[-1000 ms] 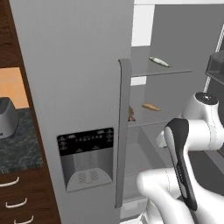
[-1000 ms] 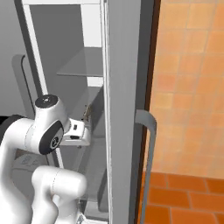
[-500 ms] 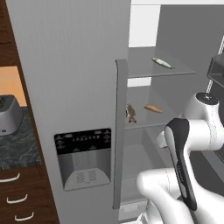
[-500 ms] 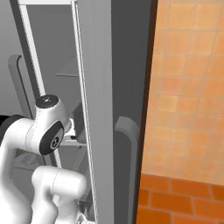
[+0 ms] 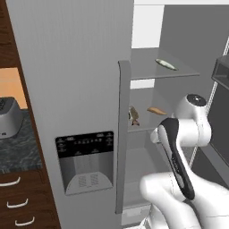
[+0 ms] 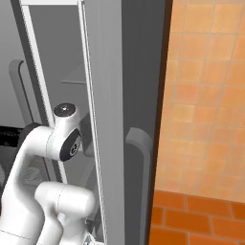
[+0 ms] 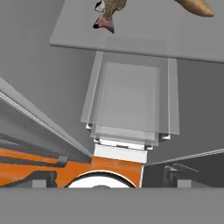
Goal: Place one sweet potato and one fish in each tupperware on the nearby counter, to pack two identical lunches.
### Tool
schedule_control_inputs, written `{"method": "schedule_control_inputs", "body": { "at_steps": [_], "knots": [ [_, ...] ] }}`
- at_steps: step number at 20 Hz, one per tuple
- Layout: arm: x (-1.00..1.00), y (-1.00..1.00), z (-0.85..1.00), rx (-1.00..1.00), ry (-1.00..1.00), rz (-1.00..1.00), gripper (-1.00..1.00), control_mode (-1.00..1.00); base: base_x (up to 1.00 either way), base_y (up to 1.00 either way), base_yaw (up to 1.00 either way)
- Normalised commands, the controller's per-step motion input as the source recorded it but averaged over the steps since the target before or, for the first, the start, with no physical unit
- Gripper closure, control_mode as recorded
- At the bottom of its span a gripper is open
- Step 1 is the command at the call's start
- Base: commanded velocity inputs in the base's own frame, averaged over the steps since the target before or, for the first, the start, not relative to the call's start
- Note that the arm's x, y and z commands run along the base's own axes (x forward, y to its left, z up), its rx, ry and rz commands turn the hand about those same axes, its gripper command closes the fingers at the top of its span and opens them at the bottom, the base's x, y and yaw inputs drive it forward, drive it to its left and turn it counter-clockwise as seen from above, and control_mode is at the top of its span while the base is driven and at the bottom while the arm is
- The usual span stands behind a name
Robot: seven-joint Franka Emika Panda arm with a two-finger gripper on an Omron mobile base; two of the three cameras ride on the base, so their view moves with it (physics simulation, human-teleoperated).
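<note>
Fridge shelf [image 5: 179,74] bears a brown fish [image 5: 133,115] beside an orange sweet potato [image 5: 156,110]

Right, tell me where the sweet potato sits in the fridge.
In the left base view the sweet potato lies on the middle glass shelf of the open fridge, just right of a fish, one shelf below the other fish.

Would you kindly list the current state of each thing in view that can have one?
Fridge door: swung open, handle away from the arm.
Upper shelf fish: lying flat on the glass shelf.
Lower shelf fish: lying on the shelf, untouched.
Sweet potato: resting beside that fish, apart from it.
Claw: open, holding nothing.
</note>
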Motion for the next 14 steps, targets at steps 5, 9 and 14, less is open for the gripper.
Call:
{"method": "schedule_control_inputs", "body": {
  "at_steps": [5,9,14],
  "knots": [
    [0.69,0.16,0.03,0.25,0.00,0.00,-1.00,-1.00,0.00,0.00,0.00],
    [0.62,0.14,0.00,0.10,0.00,0.00,-1.00,-1.00,0.00,0.00,0.00],
    [0.75,0.13,0.00,0.06,0.01,0.00,-1.00,-1.00,0.00,0.00,0.00]
  ]
}}
